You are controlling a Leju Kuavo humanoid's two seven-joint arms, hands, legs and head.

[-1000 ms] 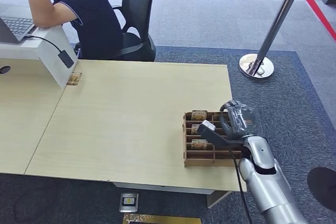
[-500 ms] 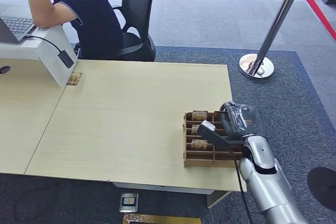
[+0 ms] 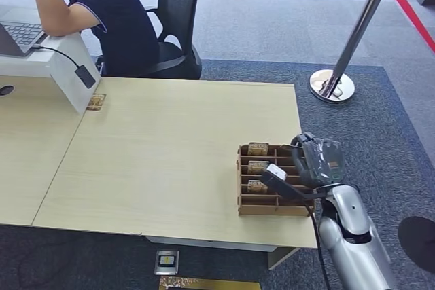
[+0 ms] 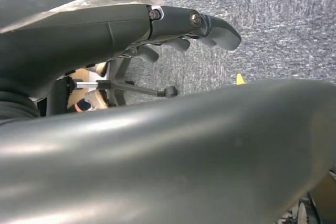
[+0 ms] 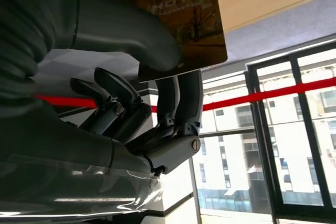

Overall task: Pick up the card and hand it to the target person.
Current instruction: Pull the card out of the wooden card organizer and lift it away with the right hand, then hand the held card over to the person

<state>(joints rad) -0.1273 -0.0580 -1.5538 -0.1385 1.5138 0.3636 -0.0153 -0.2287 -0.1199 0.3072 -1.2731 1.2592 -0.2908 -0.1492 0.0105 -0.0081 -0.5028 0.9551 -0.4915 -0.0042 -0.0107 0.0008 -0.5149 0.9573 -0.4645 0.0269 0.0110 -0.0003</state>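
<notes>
The right hand pinches a brown card between thumb and fingers, above the wooden rack at the surface's near corner. A person sits at the far side, head propped on one arm.

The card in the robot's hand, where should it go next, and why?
Probably lift it a little higher, clear of the wooden rack, before carrying it anywhere. The right wrist view shows the card pinched by the right hand, but the hand hovers right at the rack, and the person sits far across the table.
</notes>
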